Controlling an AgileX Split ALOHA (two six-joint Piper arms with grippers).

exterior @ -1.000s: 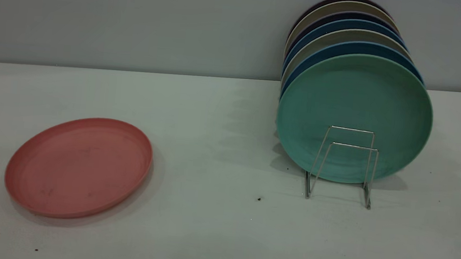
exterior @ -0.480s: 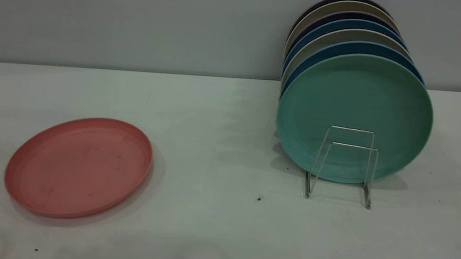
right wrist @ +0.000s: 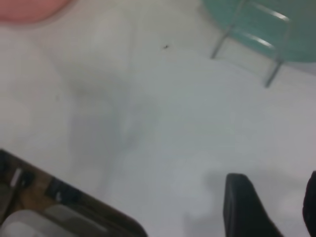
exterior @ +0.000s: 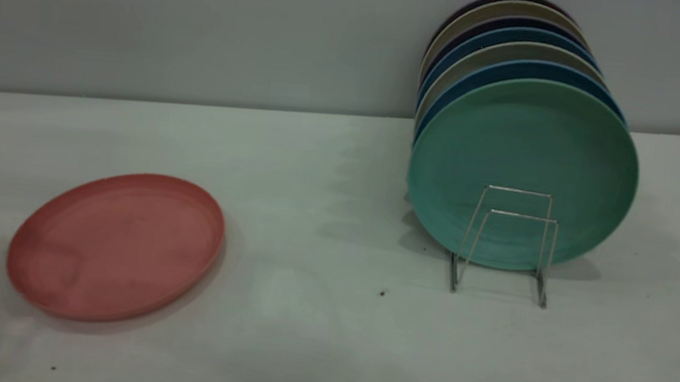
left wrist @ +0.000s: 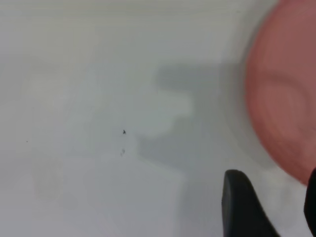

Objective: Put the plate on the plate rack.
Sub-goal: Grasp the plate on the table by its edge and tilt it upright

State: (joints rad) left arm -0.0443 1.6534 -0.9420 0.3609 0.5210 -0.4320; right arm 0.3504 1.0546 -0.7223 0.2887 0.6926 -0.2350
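Lying flat on the table (exterior: 329,171), untouched, the plate (exterior: 117,245) just beyond the left gripper (left wrist: 269,200), fingers apart; right gripper (right wrist: 269,205) likewise spread, hovering short of the plate rack (exterior: 505,242); lifting and slotting all remaining.

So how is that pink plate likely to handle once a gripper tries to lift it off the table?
The pink plate lies flat on the table, so its low rim probably offers little to pinch; it may slide when nudged. It looks thin and matte, so likely stiff and light. Stood on edge at the wire rack, a round plate could roll or tip.
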